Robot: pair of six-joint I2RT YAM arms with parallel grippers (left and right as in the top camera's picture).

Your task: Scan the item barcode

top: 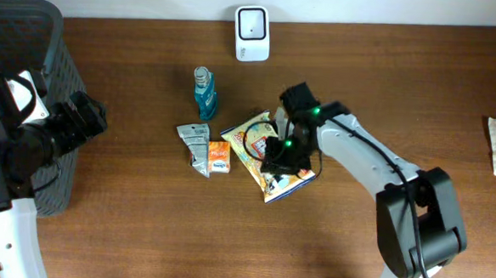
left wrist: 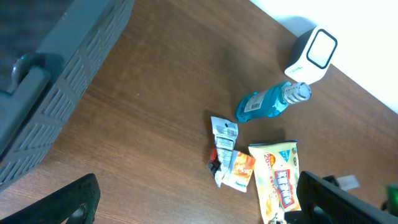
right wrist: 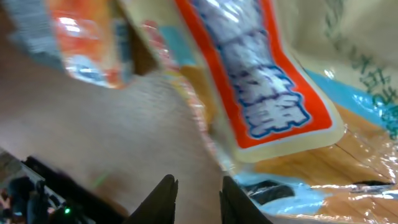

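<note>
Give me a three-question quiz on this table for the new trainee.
1. True or false: the white scanner sits inside the grey basket.
2. Which tool is at the yellow snack bag? A left, B right.
3. Fill in: the bottle standing on the table is ___ in colour.
Key: 1 false; 2 B, the right tool; 3 blue.
</note>
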